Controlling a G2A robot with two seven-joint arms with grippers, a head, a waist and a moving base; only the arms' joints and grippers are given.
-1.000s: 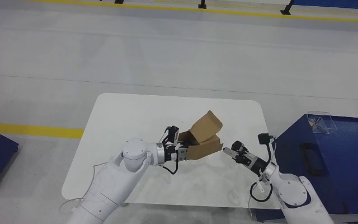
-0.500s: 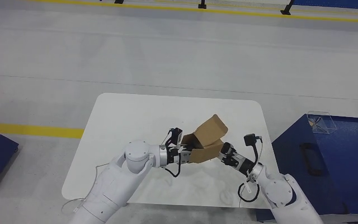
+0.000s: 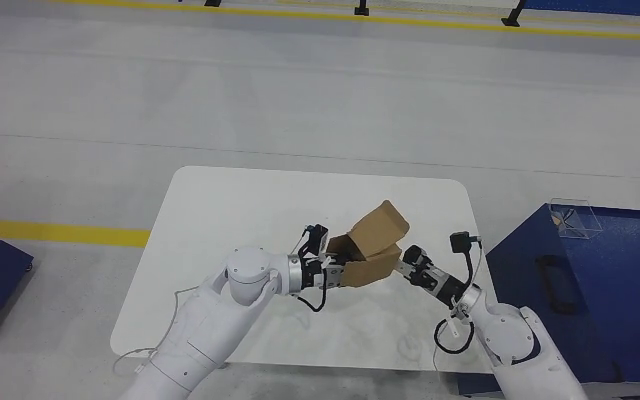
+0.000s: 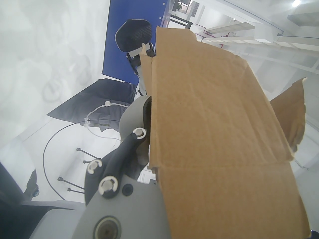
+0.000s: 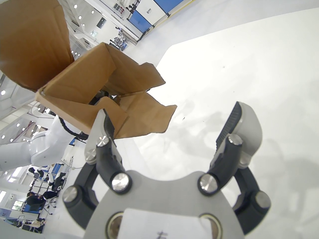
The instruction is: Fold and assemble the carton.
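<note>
A brown cardboard carton (image 3: 368, 247) is held tilted above the white table (image 3: 230, 220), its top flap standing up. My left gripper (image 3: 327, 271) is shut on the carton's near wall; in the left wrist view one finger (image 4: 145, 115) presses the wall (image 4: 211, 125) and the other is hidden behind the cardboard. My right gripper (image 3: 405, 267) stands open at the carton's other end. In the right wrist view the carton's open end (image 5: 82, 85) faces the camera with loose flaps (image 5: 147, 118), and one finger (image 5: 103, 125) of the right gripper (image 5: 172, 123) touches a flap edge.
A blue cabinet (image 3: 560, 290) stands right of the table with a clear plastic box (image 3: 573, 216) on top. The table's front edge (image 3: 330, 358) lies close beneath both arms. Bare tabletop stretches to the left and back.
My right gripper has come in from the right to the carton's open end. The carton has shifted slightly to the right in my left gripper.
</note>
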